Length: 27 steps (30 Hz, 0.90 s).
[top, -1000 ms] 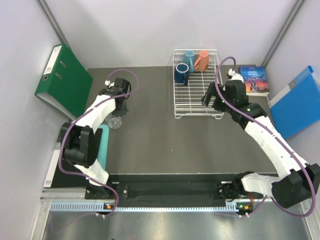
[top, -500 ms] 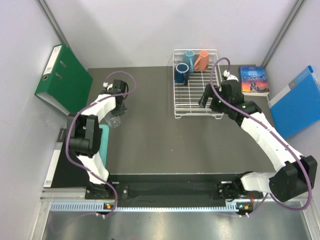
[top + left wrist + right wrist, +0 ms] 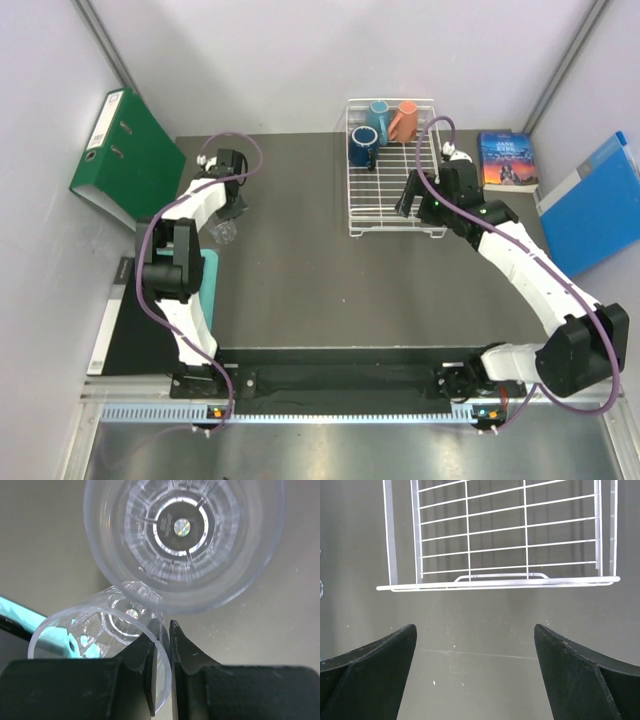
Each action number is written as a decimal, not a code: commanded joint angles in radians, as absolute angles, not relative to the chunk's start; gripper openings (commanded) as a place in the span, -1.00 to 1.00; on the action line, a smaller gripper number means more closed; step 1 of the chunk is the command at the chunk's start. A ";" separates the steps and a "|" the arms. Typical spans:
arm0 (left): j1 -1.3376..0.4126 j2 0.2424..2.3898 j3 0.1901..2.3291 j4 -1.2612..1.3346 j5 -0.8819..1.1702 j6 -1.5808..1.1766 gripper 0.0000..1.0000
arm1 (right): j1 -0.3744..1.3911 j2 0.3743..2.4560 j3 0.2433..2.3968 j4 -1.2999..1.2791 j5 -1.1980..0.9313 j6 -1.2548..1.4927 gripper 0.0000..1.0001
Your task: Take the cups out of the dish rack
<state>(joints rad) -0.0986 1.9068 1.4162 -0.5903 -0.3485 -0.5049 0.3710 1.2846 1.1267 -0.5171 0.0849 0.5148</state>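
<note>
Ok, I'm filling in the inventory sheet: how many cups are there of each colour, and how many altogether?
Clear glasses: 2
Light-blue mug: 1
Orange mug: 1
Dark-blue mug: 1
Total: 5

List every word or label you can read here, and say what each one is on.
"JANE EYRE": on the cover of the book, only just legible from the top camera.
Spine label on the green binder: too small to read.
Both wrist views: no text.
</note>
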 commanded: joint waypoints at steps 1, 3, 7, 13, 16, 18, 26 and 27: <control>-0.087 1.936 1.431 -0.609 -0.301 -0.537 -0.77 | 0.376 1.292 1.172 -0.489 0.087 0.495 0.99; -0.087 1.912 1.417 -0.606 -0.295 -0.540 -0.50 | 0.376 1.298 1.175 -0.489 0.084 0.495 0.99; -0.089 1.881 1.423 -0.643 -0.298 -0.566 0.15 | 0.376 1.305 1.178 -0.489 0.071 0.492 0.99; -0.089 1.796 1.440 -0.698 -0.330 -0.581 0.29 | 0.376 1.304 1.184 -0.489 0.068 0.495 0.99; -0.095 1.729 1.459 -0.745 -0.345 -0.612 0.34 | 0.376 1.308 1.199 -0.499 0.066 0.499 0.99; -0.123 1.663 1.466 -0.776 -0.359 -0.633 0.37 | 0.376 1.309 1.206 -0.499 0.064 0.499 0.99; -0.385 1.503 1.467 -0.743 -0.453 -0.649 0.98 | 0.376 1.305 1.219 -0.506 0.110 0.497 0.99; -0.406 1.494 1.462 -0.720 -0.425 -0.631 0.98 | 0.376 1.305 1.224 -0.506 0.124 0.494 0.99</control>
